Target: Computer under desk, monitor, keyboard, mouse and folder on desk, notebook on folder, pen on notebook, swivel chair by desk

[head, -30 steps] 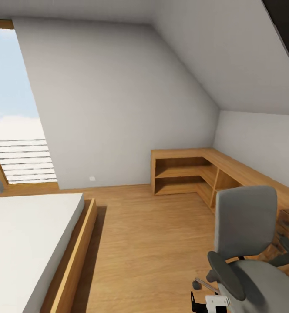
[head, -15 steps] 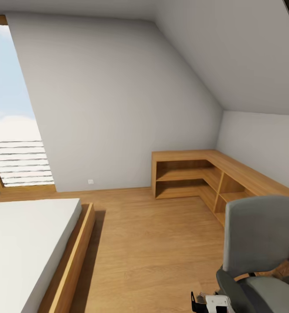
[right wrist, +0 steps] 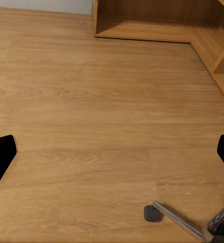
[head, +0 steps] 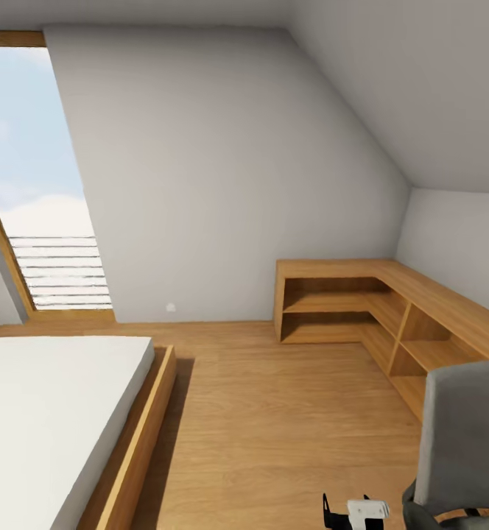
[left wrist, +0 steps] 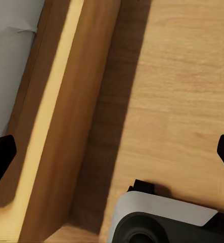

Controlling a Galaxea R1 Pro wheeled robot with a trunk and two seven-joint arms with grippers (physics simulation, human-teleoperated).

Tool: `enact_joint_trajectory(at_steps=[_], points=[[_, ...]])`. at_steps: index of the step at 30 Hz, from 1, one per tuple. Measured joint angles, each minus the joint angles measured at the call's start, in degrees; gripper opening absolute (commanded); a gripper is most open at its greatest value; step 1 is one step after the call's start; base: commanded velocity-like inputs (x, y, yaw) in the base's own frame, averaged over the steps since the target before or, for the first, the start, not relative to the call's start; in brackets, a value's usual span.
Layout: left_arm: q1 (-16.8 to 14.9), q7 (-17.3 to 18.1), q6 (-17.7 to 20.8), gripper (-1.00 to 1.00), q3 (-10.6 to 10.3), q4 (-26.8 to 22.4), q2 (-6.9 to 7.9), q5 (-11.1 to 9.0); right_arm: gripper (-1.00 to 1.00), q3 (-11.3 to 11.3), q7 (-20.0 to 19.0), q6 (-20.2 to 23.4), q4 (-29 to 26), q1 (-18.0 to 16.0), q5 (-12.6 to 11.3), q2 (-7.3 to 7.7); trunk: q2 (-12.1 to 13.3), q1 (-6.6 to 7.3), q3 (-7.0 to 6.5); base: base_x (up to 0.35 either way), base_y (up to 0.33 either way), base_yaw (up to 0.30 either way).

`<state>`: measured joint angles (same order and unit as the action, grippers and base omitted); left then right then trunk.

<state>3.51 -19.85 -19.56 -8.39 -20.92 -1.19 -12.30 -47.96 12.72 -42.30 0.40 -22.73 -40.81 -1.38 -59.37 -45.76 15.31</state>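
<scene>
The grey swivel chair (head: 469, 434) stands at the lower right of the head view, its backrest cut by the picture's edge. One of its casters (right wrist: 151, 213) and a metal leg rest on the floor in the right wrist view. My right gripper (right wrist: 112, 157) hangs open over bare wooden floor, its black fingertips (right wrist: 1, 154) far apart. My left gripper (left wrist: 112, 157) is open too, above the floor beside the bed's wooden frame (left wrist: 56, 126). Both hold nothing.
A bed (head: 46, 412) with a white mattress fills the left. A low wooden corner shelf unit (head: 347, 294) runs along the back and right walls. A tall window (head: 38, 184) is at the far left. Open wooden floor (head: 274, 427) lies between bed and chair.
The whole head view has swung left, so the camera has moved. The chair has slid toward the picture's right edge and more of the window shows.
</scene>
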Motion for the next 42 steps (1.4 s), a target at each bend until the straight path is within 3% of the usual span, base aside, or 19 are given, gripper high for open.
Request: enact_joint_trajectory(at_steps=[15, 24, 42], points=[[0.00, 0.00, 0.00, 1.00, 0.00, 0.00, 0.00, 0.00, 1.00, -0.25, -0.06, 0.42, 0.20, 0.01, 0.06, 0.00, -0.01, 0.02, 0.00, 0.217, 0.059, 0.022], [0.00, 0.00, -0.03, 1.00, -0.16, 0.00, -0.07, 0.08, 1.00, -0.25, -0.06, 0.49, 0.24, 0.00, 0.06, 0.01, 0.00, 0.00, 0.00, 0.062, 0.014, 0.000], [0.00, 0.00, 0.00, 1.00, -0.16, 0.00, -0.07, 0.09, 1.00, -0.25, -0.05, 0.60, 0.25, 0.01, 0.05, 0.00, -0.01, 0.03, 0.00, 0.313, 0.000, 0.000]])
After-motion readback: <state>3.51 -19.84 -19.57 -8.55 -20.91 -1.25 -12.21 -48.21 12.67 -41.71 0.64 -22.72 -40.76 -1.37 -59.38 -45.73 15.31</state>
